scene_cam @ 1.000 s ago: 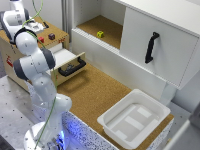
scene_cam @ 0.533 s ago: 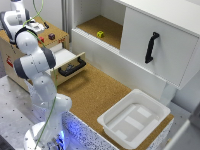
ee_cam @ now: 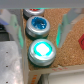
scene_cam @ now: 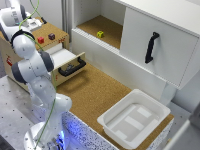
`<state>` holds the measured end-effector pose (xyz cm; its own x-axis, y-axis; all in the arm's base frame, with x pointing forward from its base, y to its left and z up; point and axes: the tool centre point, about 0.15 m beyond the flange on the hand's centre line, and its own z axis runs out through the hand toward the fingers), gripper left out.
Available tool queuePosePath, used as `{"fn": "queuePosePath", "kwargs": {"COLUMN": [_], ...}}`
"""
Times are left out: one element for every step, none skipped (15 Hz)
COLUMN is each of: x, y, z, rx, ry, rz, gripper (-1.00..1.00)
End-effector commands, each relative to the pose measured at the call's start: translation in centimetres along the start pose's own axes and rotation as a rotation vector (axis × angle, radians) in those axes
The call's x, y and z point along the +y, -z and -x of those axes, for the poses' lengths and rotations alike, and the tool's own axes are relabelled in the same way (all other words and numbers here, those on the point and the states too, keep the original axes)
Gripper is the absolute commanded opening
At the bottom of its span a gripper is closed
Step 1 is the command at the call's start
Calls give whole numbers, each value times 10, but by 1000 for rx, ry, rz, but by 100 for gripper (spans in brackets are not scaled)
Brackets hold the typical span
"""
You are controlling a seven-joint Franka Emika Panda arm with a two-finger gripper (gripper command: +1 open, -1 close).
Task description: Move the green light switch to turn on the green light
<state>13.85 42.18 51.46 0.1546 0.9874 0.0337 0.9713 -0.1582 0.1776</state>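
In the wrist view a round green light [ee_cam: 41, 50] glows brightly in its metal ring on the wooden panel. Beside it are a blue light [ee_cam: 37, 25] and part of a red one [ee_cam: 35, 10], both dim. My gripper [ee_cam: 38, 34] hangs above them, open, and its fingertips [ee_cam: 17, 32] catch the green glow on either side of the blue light. I cannot make out the green light switch in the exterior view. In the exterior view the arm's white hand [scene_cam: 14, 14] is over the wooden box [scene_cam: 10, 55] at the far left, with its fingers hidden.
A red block [scene_cam: 41, 40] and a dark block [scene_cam: 51, 36] sit on top of the box. Below them is an open drawer [scene_cam: 70, 62] with a black handle. A white cabinet holds a yellow-green cube [scene_cam: 100, 34] and has a door handle [scene_cam: 151, 47]. A white bin [scene_cam: 134, 117] stands on the cork.
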Motion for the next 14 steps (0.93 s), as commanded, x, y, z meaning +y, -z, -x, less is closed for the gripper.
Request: {"fn": "queuePosePath", "kwargs": {"x": [-1,-1,-1,-1,-1,-1,-1,-1,-1,-1,-1,-1,-1,-1], "y": [-2,-1,0,0,0,0,0,0,0,0,0,0,0,0], "z": [0,2,6,6,6,6,6,6,6,6,6,6,6,6], "rx": [-51,-51,-47,-47,-47,-47,-47,-47,-47,-47,-47,-47,-47,-47], "ry": [-36,-44,-64,-64,-64,-64,-64,-64,-64,-64,-64,-64,-64,-64], "rz": [25,27,28,28,28,28,28,28,28,28,28,28,28,28], "gripper": [100,100,100,100,100,100,100,100,100,100,100,100,100,100]}}
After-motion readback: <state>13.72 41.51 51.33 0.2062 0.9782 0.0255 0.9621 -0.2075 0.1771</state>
